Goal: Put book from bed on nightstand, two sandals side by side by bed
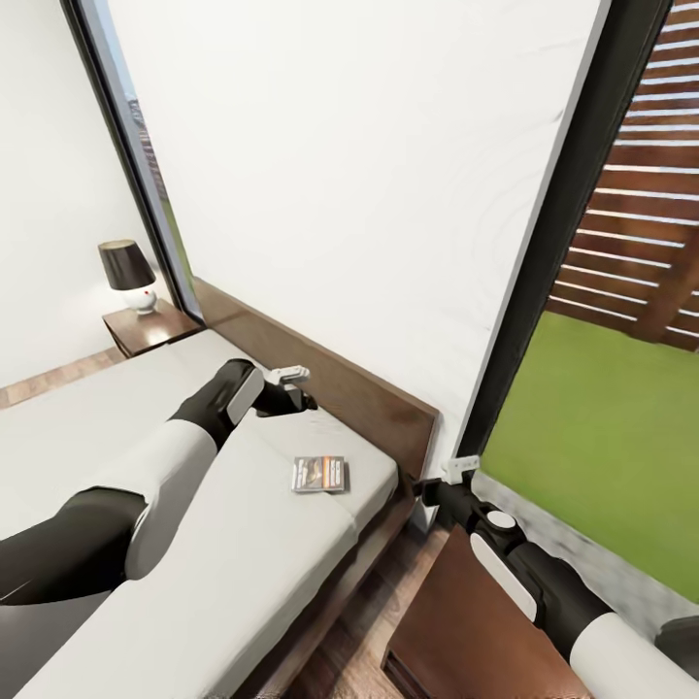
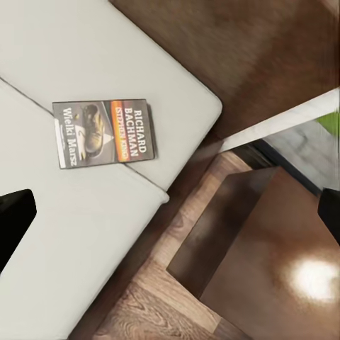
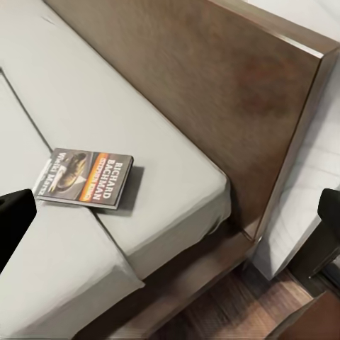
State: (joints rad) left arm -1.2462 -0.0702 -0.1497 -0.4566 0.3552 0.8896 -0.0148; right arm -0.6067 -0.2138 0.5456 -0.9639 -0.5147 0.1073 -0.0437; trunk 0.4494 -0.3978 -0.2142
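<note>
The book [image 1: 320, 474], dark with an orange band, lies flat on the pale mattress of the bed [image 1: 194, 544], near the headboard corner. It also shows in the left wrist view [image 2: 105, 132] and the right wrist view [image 3: 85, 177]. My left gripper [image 1: 294, 396] hovers above the mattress, up and left of the book, open and empty [image 2: 170, 219]. My right gripper [image 1: 427, 488] hangs beside the bed's corner, right of the book, open and empty [image 3: 170, 216]. A nightstand [image 1: 466, 621] stands beside the bed, below my right arm. The sandals are out of view.
A second nightstand [image 1: 146, 328] with a black-shaded lamp [image 1: 128, 272] stands at the bed's far side. The wooden headboard [image 1: 340, 388] runs along a white wall. Black window frames [image 1: 553, 243] flank that wall. Wood-plank floor [image 1: 340, 631] lies between the bed and the near nightstand.
</note>
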